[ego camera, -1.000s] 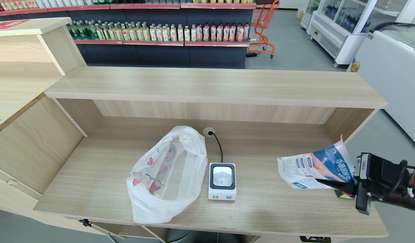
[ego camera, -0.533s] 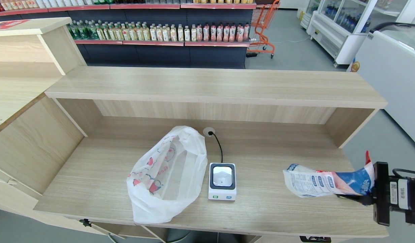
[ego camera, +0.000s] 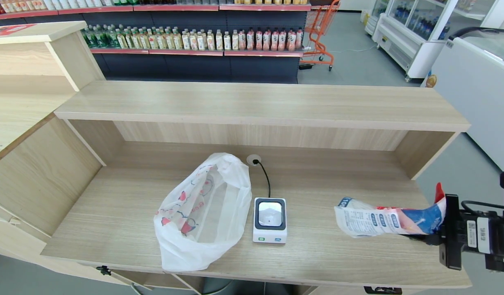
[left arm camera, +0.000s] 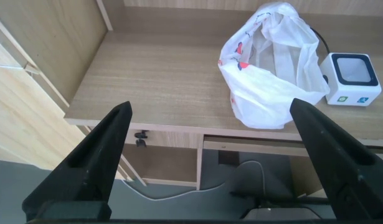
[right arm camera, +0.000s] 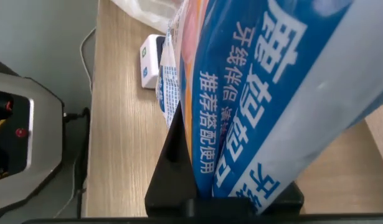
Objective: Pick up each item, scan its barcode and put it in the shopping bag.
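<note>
A blue and white packet (ego camera: 383,221) hangs just above the right end of the wooden counter (ego camera: 317,254), lying lengthwise and pointing toward the scanner. My right gripper (ego camera: 434,235) is shut on its blue end, past the counter's right edge. In the right wrist view the packet (right arm camera: 266,93) sits clamped in the gripper (right arm camera: 222,180). The white scanner (ego camera: 270,219) with a dark window sits mid-counter. A white plastic shopping bag (ego camera: 203,213) lies open just left of it. My left gripper (left arm camera: 211,109) is open, held in front of and above the counter's front edge, facing the bag (left arm camera: 272,68).
A raised shelf (ego camera: 260,102) runs along the back of the counter and a wooden side wall (ego camera: 43,176) closes its left end. The scanner's black cable (ego camera: 265,176) leads to a hole at the back. A white freezer (ego camera: 477,82) stands to the right.
My right gripper has rolled, turning the packet from face-up to nearly edge-on. In the last half second the packet shifted slightly left toward the scanner.
</note>
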You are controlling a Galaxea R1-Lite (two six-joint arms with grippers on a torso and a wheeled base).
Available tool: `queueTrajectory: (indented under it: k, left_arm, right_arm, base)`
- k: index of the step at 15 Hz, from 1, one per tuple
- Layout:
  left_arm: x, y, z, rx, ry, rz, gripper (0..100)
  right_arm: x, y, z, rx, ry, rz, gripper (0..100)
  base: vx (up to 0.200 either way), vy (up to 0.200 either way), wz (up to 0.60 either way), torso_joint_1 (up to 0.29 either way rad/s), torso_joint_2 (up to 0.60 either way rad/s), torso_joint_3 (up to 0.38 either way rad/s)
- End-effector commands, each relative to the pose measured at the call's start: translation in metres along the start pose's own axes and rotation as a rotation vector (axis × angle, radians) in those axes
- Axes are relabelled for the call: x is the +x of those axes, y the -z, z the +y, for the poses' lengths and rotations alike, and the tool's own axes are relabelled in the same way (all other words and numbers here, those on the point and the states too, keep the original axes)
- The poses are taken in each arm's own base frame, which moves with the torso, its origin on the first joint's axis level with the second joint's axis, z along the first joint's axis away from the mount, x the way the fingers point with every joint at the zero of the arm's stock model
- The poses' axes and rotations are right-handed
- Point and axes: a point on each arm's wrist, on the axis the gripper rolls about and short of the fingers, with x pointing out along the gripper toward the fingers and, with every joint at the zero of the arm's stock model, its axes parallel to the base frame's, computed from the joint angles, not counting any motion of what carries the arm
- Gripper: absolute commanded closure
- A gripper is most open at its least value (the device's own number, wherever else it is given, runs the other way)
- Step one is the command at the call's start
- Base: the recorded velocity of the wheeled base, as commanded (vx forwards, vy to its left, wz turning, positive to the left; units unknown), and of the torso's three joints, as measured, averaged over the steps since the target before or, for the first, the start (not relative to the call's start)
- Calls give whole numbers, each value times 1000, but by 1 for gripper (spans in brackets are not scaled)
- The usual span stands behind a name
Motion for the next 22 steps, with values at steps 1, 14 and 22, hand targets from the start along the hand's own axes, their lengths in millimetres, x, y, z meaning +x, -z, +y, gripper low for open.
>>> queueTrajectory:
  k: [1, 14, 22]
  left_arm:
    - [0, 0, 0, 0, 0, 0, 0]
    - [0, 0, 0, 2, 0, 0, 0]
    - [0, 0, 0, 0, 0, 0, 0]
  right_arm:
    - [18, 24, 0, 28, -38, -68, 100]
    - [86, 54, -8, -49, -118, -227, 100]
    - [108, 81, 0, -36, -129, -158, 100]
  base:
    - [0, 0, 0, 0, 0, 0]
    - [0, 62, 0, -1, 0, 1]
    - [0, 125, 0, 4, 2, 2]
